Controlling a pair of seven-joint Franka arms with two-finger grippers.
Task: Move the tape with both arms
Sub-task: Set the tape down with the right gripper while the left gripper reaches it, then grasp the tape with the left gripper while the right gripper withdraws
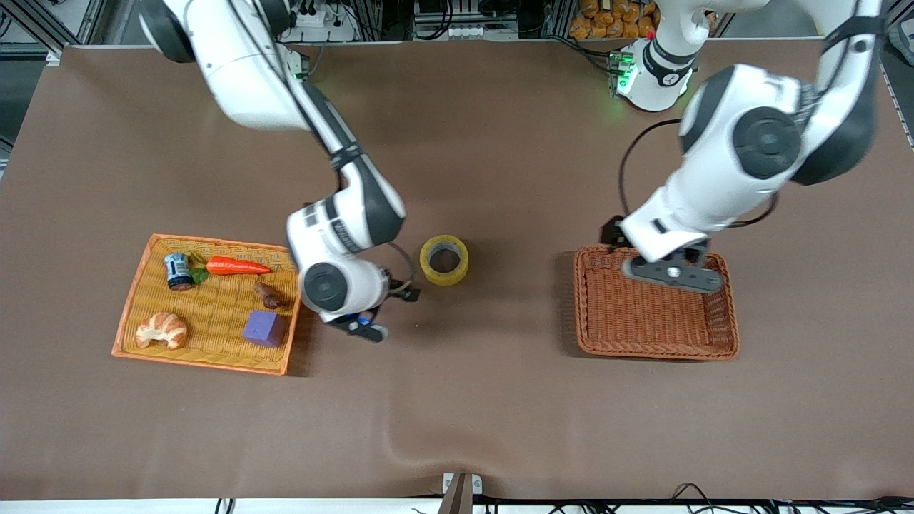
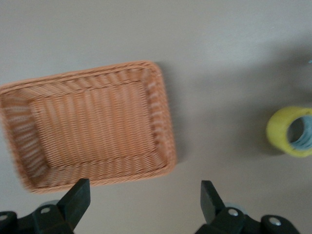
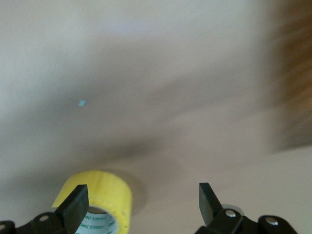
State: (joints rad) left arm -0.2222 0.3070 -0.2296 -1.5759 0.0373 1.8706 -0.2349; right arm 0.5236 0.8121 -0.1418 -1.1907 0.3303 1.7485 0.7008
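The yellow tape (image 1: pixel 444 260) lies flat on the brown table, between the two baskets. It also shows in the left wrist view (image 2: pixel 291 131) and in the right wrist view (image 3: pixel 100 197). My right gripper (image 1: pixel 363 326) hangs open and empty over the table, between the orange tray and the tape. In its wrist view the right gripper (image 3: pixel 141 192) has the tape beside one fingertip, not between the jaws. My left gripper (image 1: pixel 671 275) is open and empty over the brown wicker basket (image 1: pixel 653 343). In its wrist view the left gripper (image 2: pixel 144 187) is just off the basket's rim (image 2: pixel 165 126).
An orange woven tray (image 1: pixel 136 314) at the right arm's end holds a croissant (image 1: pixel 161 330), a purple cube (image 1: pixel 264 328), a carrot (image 1: pixel 237 266), a small can (image 1: pixel 177 271) and a small brown piece (image 1: pixel 268 293). The brown wicker basket has nothing in it.
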